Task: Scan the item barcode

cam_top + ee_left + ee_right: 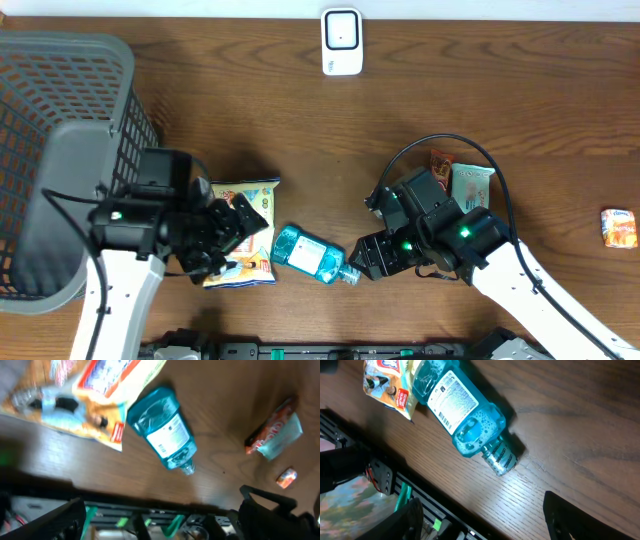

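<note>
**Two open grippers flank a teal bottle on dark wood**

One dark brown wooden table [300, 120] with a strong grain fills nearly every view. A pale strip of wall runs along its far edge in the overhead view, and a black rail with green fittings borders the near edge.

A white barcode scanner [341, 41] stands at the far edge, well apart from everything else. A grey mesh basket [70, 110] takes the left corner and is cut off by the frame.

The teal bottle [308, 255] lies on its side near the front of the table, between the two arms. Its silver cap [500, 457] points toward the right gripper [365, 262], and its white label [452, 400] faces up with a barcode on it. The other print is too small to read.

The bottle's base lies just beside a yellow snack bag [250, 195]; I cannot tell whether they touch. The left gripper [238, 232] hangs over that bag and hides its middle. Its fingers [65, 517] are spread wide with nothing between them. The left wrist view is blurred.

The right gripper's fingers [407, 517] stand partly open and hold nothing, just short of the cap.

An orange-and-teal packet [470, 182] lies partly under the right arm. A small orange packet [619, 227] sits alone near the right edge.
</note>
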You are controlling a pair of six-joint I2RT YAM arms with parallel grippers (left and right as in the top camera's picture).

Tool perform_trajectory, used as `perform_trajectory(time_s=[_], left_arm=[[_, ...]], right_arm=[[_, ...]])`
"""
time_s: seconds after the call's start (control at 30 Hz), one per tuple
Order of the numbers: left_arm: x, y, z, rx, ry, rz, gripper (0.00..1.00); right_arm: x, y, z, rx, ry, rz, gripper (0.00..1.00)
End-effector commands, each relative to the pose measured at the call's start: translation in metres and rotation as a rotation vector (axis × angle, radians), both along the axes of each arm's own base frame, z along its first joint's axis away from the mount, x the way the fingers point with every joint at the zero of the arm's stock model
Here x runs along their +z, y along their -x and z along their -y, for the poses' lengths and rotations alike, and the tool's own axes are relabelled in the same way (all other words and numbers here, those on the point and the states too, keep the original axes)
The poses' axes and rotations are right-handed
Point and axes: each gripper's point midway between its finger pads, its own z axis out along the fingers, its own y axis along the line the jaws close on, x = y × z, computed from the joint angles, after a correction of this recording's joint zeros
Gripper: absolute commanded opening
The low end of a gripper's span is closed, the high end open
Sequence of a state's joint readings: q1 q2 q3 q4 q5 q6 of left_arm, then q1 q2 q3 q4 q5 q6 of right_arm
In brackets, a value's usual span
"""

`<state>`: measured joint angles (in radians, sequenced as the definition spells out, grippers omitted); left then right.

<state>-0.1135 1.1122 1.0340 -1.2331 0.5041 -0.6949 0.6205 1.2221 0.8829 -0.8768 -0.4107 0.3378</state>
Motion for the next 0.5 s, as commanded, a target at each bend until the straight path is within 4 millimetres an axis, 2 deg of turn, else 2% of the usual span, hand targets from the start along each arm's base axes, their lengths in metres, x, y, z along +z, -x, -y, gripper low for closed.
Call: perform_trajectory(time_s=[0.0,0.1,0.2,0.27,0.37,0.47], left_arm=[[-0.016,0.008,0.003,0.246,-0.019,-0.164,0.98],[-0.035,0.011,0.003,0.469,-0.056,-0.266,0.98],[-0.057,0.006,0.007,0.604,-0.084,-0.277,0.98],[-0.068,-0.002,0.013,0.650,-0.085,-0.247,0.98],[-0.082,-0.026,0.022,0.634,-0.102,-0.124,0.98],[-0.095,-0.036,0.033,0.612,-0.111,-0.127,0.98]], right_arm=[[0.000,-0.001,0.002,-0.021,0.000,-0.006,0.72],[0.000,-0.001,0.002,-0.021,0.002,-0.008,0.71],[-0.001,0.001,0.004,-0.021,0.009,-0.019,0.70],[-0.002,0.003,0.005,-0.021,0.015,-0.026,0.70],[-0.003,0.004,0.006,-0.021,0.018,-0.032,0.70],[-0.003,0.006,0.007,-0.021,0.023,-0.038,0.71]])
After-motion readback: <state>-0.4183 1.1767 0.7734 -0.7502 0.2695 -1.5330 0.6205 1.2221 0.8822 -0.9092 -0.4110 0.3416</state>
